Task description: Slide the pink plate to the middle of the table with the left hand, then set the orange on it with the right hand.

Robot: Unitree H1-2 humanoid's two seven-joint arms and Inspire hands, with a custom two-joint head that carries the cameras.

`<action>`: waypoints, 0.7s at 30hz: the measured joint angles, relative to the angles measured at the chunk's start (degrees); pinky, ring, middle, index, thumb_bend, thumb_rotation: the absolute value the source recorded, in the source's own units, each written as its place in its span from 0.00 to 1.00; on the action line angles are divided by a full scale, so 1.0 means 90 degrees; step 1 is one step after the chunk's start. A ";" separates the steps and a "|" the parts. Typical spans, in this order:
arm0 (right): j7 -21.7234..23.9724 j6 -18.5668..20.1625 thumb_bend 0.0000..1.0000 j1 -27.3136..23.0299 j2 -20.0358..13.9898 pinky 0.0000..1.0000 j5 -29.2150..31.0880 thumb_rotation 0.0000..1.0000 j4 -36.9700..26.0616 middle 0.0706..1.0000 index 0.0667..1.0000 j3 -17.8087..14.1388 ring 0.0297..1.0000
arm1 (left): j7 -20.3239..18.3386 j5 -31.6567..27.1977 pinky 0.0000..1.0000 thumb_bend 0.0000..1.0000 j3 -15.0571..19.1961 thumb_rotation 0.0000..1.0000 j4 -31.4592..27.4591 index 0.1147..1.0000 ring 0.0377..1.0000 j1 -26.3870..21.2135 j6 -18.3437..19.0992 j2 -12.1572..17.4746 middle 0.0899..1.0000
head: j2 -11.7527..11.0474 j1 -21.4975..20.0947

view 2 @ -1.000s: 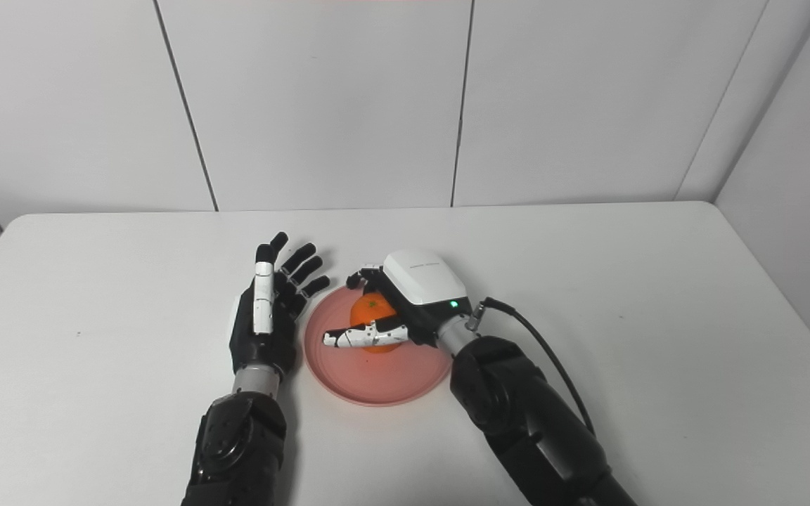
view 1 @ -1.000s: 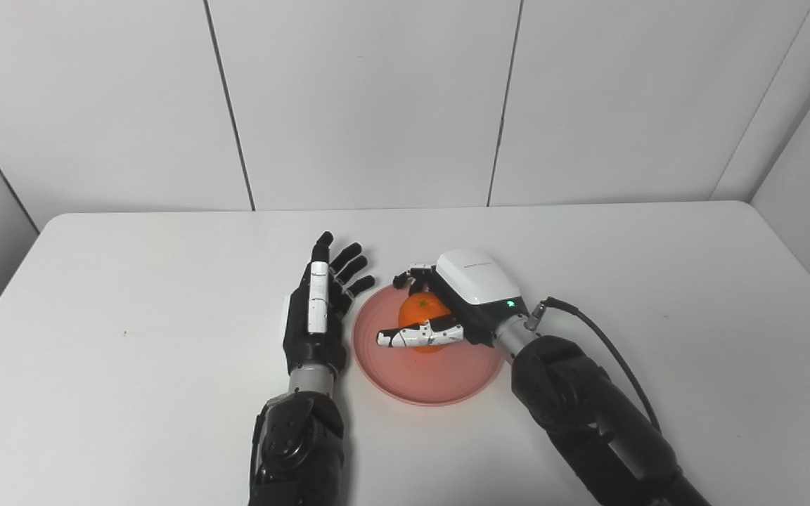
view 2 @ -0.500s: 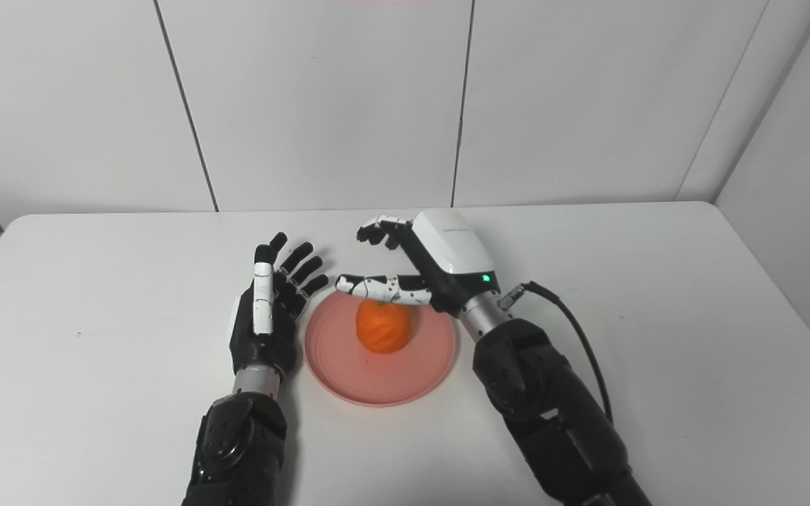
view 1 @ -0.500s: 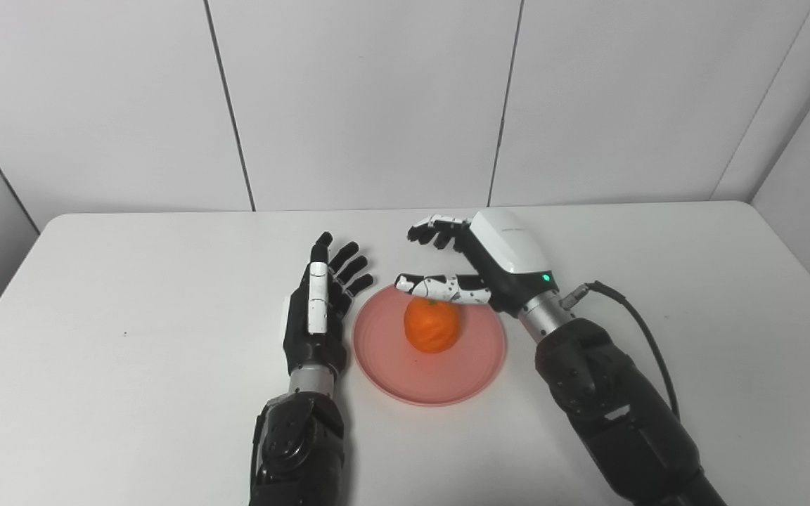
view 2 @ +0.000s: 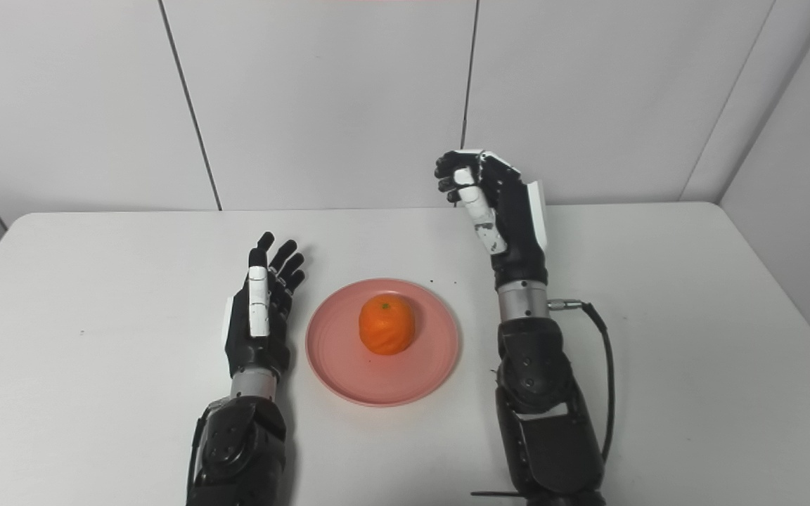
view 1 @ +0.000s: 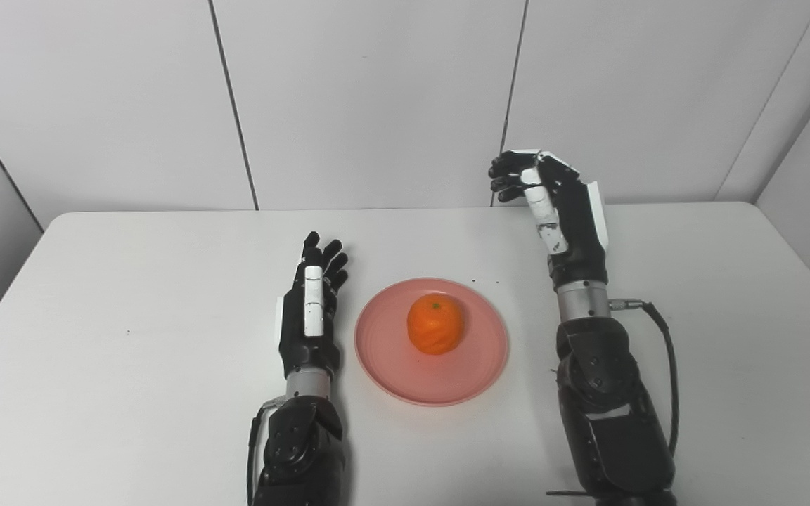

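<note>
The orange point(view 1: 435, 324) sits near the middle of the pink plate point(view 1: 391, 372), which lies at the table's centre. My left hand point(view 1: 309, 316) stands open on its edge just left of the plate, fingers straight and pointing away, with a narrow gap to the rim. My right hand point(view 1: 560, 211) is raised upright above the table to the right of and beyond the plate. Its fingers are loosely curled and hold nothing. In the right eye view the orange point(view 2: 387, 324) shows free of both hands.
The white table point(view 1: 131, 281) ends at white wall panels point(view 1: 377, 98) behind. A black cable point(view 1: 665, 351) hangs from my right wrist beside the forearm. Small dark specks lie on the table just beyond the plate.
My right hand let go of the orange, lifted off the plate and swung up and to the right. The left hand shifted slightly left, away from the rim. The orange stays on the plate.
</note>
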 measured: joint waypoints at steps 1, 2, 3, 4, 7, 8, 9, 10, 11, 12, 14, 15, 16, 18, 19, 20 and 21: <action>-0.0006 0.0187 0.82 0.0042 0.0063 0.68 0.0172 0.95 0.0021 0.70 0.68 -0.0110 0.69 | 0.0081 0.0178 1.00 0.75 -0.0025 0.92 0.0062 0.93 0.99 -0.0024 -0.0077 -0.0001 0.97 | 0.0019 -0.0019; -0.0012 0.0354 0.82 0.0084 0.0131 0.70 0.0364 0.95 0.0060 0.72 0.70 -0.0227 0.70 | 0.0164 0.0383 1.00 0.75 -0.0059 0.92 0.0119 0.94 0.99 -0.0037 -0.0178 -0.0002 0.98 | 0.0020 -0.0020; -0.0022 0.0506 0.82 0.0131 0.0185 0.72 0.0532 0.96 0.0119 0.76 0.73 -0.0333 0.75 | 0.0256 0.0626 1.00 0.77 -0.0093 0.95 0.0185 0.95 1.00 -0.0044 -0.0252 0.0002 1.00 | 0.0020 -0.0020; -0.0022 0.0610 0.83 0.0204 0.0201 0.75 0.0648 0.97 0.0206 0.78 0.75 -0.0380 0.77 | 0.0360 0.0855 1.00 0.78 -0.0134 0.96 0.0242 0.97 1.00 -0.0082 -0.0265 0.0011 1.00 | 0.0020 -0.0020; -0.0006 0.0801 0.85 0.0380 0.0242 0.84 0.0875 0.96 0.0300 0.82 0.81 -0.0441 0.83 | 0.0539 0.1339 1.00 0.76 -0.0231 0.95 0.0277 0.99 1.00 -0.0129 -0.0275 0.0130 1.00 | 0.0020 0.0000; 0.0017 0.0824 0.85 0.0435 0.0262 0.87 0.0993 0.95 0.0391 0.83 0.82 -0.0507 0.85 | 0.0560 0.1503 1.00 0.75 -0.0259 0.95 0.0289 1.00 1.00 -0.0146 -0.0273 0.0181 1.00 | 0.0020 -0.0010; 0.0027 0.0855 0.85 0.0492 0.0275 0.91 0.1101 0.97 0.0490 0.86 0.86 -0.0553 0.88 | 0.0575 0.1604 1.00 0.75 -0.0290 0.96 0.0298 1.00 1.00 -0.0162 -0.0272 0.0228 1.00 | 0.0020 -0.0010; 0.0027 0.0878 0.84 0.0589 0.0280 0.94 0.1145 0.99 0.0598 0.88 0.88 -0.0578 0.90 | 0.0584 0.1725 1.00 0.75 -0.0329 0.95 0.0308 1.00 1.00 -0.0177 -0.0270 0.0288 1.00 | 0.0020 -0.0010; 0.0048 0.0883 0.83 0.0681 0.0280 0.97 0.1143 1.00 0.0638 0.90 0.89 -0.0561 0.92 | 0.0585 0.1789 1.00 0.74 -0.0350 0.95 0.0317 1.00 1.00 -0.0193 -0.0266 0.0339 1.00 | 0.0020 -0.0010; 0.0056 0.0881 0.83 0.0721 0.0280 0.98 0.1126 1.00 0.0613 0.91 0.90 -0.0533 0.93 | 0.0584 0.1837 1.00 0.74 -0.0348 0.94 0.0333 1.00 1.00 -0.0208 -0.0264 0.0384 1.00 | 0.0058 -0.0029; 0.0055 0.0881 0.84 0.0731 0.0277 1.00 0.1066 1.00 0.0631 0.92 0.92 -0.0481 0.95 | 0.0570 0.1857 1.00 0.75 -0.0342 0.93 0.0382 1.00 1.00 -0.0239 -0.0253 0.0421 1.00 | 0.0059 -0.0029; 0.0054 0.0880 0.84 0.0748 0.0269 1.00 0.1008 1.00 0.0634 0.92 0.92 -0.0439 0.94 | 0.0558 0.1856 1.00 0.75 -0.0340 0.94 0.0395 1.00 1.00 -0.0244 -0.0238 0.0420 1.00 | 0.0068 -0.0039; 0.0049 0.0868 0.84 0.0768 0.0246 1.00 0.0921 1.00 0.0634 0.91 0.91 -0.0383 0.94 | 0.0537 0.1855 1.00 0.75 -0.0339 0.94 0.0397 1.00 1.00 -0.0246 -0.0206 0.0420 1.00 | 0.0068 -0.0049; 0.0058 0.0820 0.83 0.0816 0.0183 1.00 0.0788 1.00 0.0634 0.91 0.91 -0.0252 0.95 | 0.0520 0.1854 1.00 0.76 -0.0330 0.95 0.0399 1.00 1.00 -0.0250 -0.0132 0.0420 1.00 | 0.0068 -0.0049; 0.0064 0.0805 0.83 0.0832 0.0167 1.00 0.0756 1.00 0.0634 0.91 0.91 -0.0218 0.95 | 0.0502 0.1851 0.99 0.77 -0.0324 0.95 0.0399 1.00 1.00 -0.0251 -0.0113 0.0420 1.00 | 0.0049 -0.0049; 0.0076 0.0779 0.83 0.0850 0.0144 1.00 0.0702 1.00 0.0637 0.91 0.90 -0.0174 0.95 | 0.0474 0.1848 0.99 0.77 -0.0317 0.95 0.0400 1.00 1.00 -0.0253 -0.0091 0.0420 1.00 | 0.0049 -0.0058; 0.0092 0.0756 0.83 0.0871 0.0117 0.99 0.0660 1.00 0.0638 0.91 0.90 -0.0128 0.95 | 0.0457 0.1845 0.99 0.77 -0.0311 0.95 0.0400 1.00 1.00 -0.0254 -0.0062 0.0419 1.00 | 0.0049 -0.0059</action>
